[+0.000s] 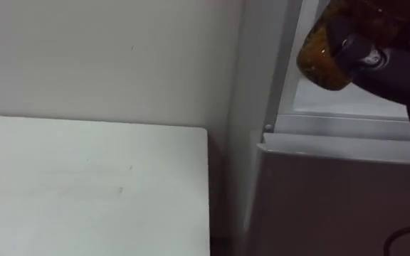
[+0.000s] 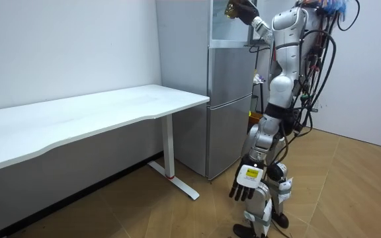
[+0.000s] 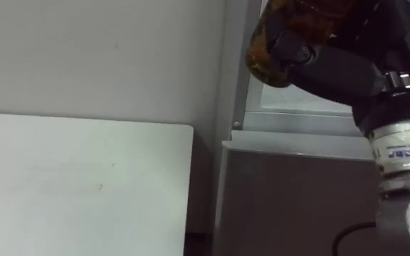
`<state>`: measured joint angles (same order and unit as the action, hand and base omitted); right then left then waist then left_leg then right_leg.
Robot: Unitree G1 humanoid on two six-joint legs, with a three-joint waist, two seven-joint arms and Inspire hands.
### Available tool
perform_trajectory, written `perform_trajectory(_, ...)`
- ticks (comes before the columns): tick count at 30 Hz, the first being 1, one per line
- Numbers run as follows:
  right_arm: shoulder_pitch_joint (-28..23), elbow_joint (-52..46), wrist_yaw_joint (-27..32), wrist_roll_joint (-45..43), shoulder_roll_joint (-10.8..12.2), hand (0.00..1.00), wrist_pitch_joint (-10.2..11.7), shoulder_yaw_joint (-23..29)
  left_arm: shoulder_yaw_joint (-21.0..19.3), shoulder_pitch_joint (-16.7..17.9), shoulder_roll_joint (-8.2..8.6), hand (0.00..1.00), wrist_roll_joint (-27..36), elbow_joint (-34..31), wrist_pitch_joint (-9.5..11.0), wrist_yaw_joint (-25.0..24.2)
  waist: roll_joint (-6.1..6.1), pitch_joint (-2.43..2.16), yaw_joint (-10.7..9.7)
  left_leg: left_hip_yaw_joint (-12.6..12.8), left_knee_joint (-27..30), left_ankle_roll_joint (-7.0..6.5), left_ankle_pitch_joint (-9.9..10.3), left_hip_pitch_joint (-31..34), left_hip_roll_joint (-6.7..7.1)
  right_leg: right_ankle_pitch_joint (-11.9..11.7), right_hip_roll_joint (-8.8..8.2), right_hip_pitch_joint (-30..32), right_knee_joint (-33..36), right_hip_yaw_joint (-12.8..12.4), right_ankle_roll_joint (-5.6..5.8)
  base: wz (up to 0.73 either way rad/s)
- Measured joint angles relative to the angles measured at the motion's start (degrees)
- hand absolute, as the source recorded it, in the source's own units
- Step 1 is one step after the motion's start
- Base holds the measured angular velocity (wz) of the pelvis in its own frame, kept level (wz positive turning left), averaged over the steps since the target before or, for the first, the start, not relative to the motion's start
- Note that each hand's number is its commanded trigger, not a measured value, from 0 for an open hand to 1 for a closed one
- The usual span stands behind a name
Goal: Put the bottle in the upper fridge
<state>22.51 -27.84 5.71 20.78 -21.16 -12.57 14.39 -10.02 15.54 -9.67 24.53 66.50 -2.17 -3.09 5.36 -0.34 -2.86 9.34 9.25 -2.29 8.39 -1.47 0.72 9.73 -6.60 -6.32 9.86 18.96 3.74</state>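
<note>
Closest to the lens, the right hand is seen raised at the upper right, its dark fingers curled tight round the bottle.

Now from the left: the white table is set along the pale wall, and its right edge is just beside the grey fridge. On the fridge, the lower door is shut. Above it the upper compartment is open and shows pale inside.

The bottle is held up at that opening, above the sill, with its rounded end turned to the left. It is amber-brown and glossy, mottled with yellow flecks where the light is caught. Much of its body is covered by the fingers. Whether it is resting on a shelf cannot be told.

Over in the room view, the robot is stood facing the fridge with its right arm stretched high. The left hand is hung beside the thigh, fingers relaxed, nothing held.
</note>
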Motion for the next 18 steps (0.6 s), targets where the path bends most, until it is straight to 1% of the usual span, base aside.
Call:
perform_trajectory(1, -0.3, 0.0, 0.0, 0.4, -0.2, 1.00, 0.0, 0.5, -0.2, 0.0, -0.01, 0.00, -0.1, 0.0, 0.0, 0.0, 0.06, -0.05, 0.0, 0.0, 0.0, 0.04, 0.0, 0.0, -0.02, 0.0, 0.03, 0.0, 0.0, 0.0, 0.00, -0.07)
perform_trajectory(3, -1.4, 0.2, 0.1, 1.1, -1.6, 1.00, 0.0, 2.1, -1.0, 0.0, 0.10, 0.00, -0.5, 0.0, -0.2, 0.0, 0.15, -0.11, -0.1, 0.1, 0.0, 0.12, 0.1, -0.2, -0.09, 0.0, 0.11, 0.0, 0.0, -0.1, 0.00, -0.04)
perform_trajectory(4, -1.5, 0.3, 0.1, 1.1, -1.9, 1.00, 0.0, 2.5, -1.0, 0.0, 0.10, 0.00, -0.5, 0.0, -0.2, 0.0, 0.15, -0.10, -0.2, 0.1, 0.0, 0.12, 0.1, -0.2, -0.10, 0.0, 0.11, 0.0, 0.0, -0.2, 0.00, -0.04)
perform_trajectory(6, -1.5, 1.6, 0.8, 1.2, -3.6, 1.00, 0.0, 3.2, -1.1, 0.0, 0.08, 0.00, -0.5, 0.0, -0.3, -0.1, 0.23, -0.06, -0.2, 0.1, 0.0, 0.11, 0.1, -0.2, -0.12, 0.0, 0.10, 0.0, 0.0, -0.2, -0.03, 0.00)
perform_trajectory(9, -2.0, 3.4, 1.7, 1.2, -5.1, 1.00, 0.0, 3.4, -1.7, 0.0, -0.04, 0.00, -0.4, 0.0, -0.4, -0.3, 0.54, 0.10, -0.4, 0.2, 0.2, 0.11, 0.1, -0.2, -0.19, 0.0, 0.12, 0.0, 0.0, -0.2, -0.06, 0.00)
perform_trajectory(11, -3.0, 3.9, 1.7, 1.3, -5.2, 1.00, 0.0, 3.5, -2.0, 0.0, -0.05, 0.00, -0.5, 0.0, -0.5, -0.4, 0.70, 0.13, -0.4, 0.2, 0.3, 0.12, 0.1, -0.2, -0.28, -0.1, 0.17, -0.1, 0.0, -0.2, -0.10, 0.00)
perform_trajectory(15, -3.0, 7.6, 1.9, 1.4, -5.2, 1.00, 0.0, 3.5, -2.2, 0.0, -0.06, 0.00, -0.5, 0.0, -0.6, -0.4, 0.87, 0.09, 0.0, 0.7, 0.3, 0.10, 0.1, -0.2, -0.36, -0.2, 0.18, 0.1, 0.0, -0.3, -0.30, -0.03)
perform_trajectory(18, -3.0, 10.0, 2.6, 1.4, -5.2, 1.00, -0.2, 3.5, -2.4, 0.0, -0.05, 0.00, -1.6, 0.0, -1.2, -0.3, 0.85, 0.08, 0.2, 0.9, 0.3, 0.10, 0.1, -0.1, -0.41, -0.2, 0.16, 0.3, 0.3, -0.3, -0.30, -0.05)
